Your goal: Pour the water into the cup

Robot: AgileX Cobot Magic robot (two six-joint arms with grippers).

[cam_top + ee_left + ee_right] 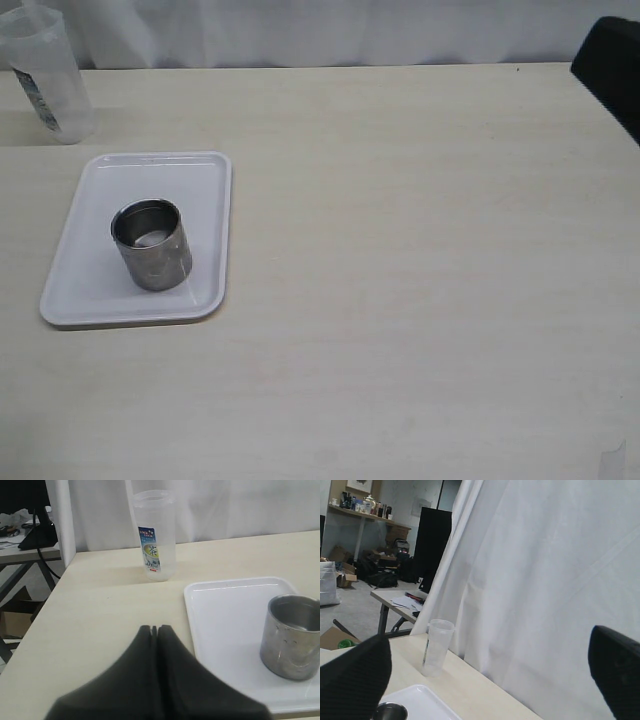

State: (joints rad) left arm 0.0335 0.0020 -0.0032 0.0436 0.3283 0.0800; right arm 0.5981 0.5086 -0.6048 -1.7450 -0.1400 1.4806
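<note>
The steel cup (151,244) stands upright on a white tray (205,200) at the table's left. It also shows in the left wrist view (291,636) and, partly, in the right wrist view (390,712). A pale shiny patch lies inside the cup; I cannot tell if it is water. A translucent beaker (46,80) (153,535) (437,647) stands upright behind the tray; no liquid level shows in it. My left gripper (154,628) is shut and empty, above the table beside the tray's near edge. My right gripper (489,635) is wide open and empty, far from the cup.
A white curtain (350,30) hangs behind the table's far edge. A black part of the right arm (610,65) shows at the far right corner. The tray (225,610) holds only the cup. Another table with clutter (20,535) stands beyond the left edge.
</note>
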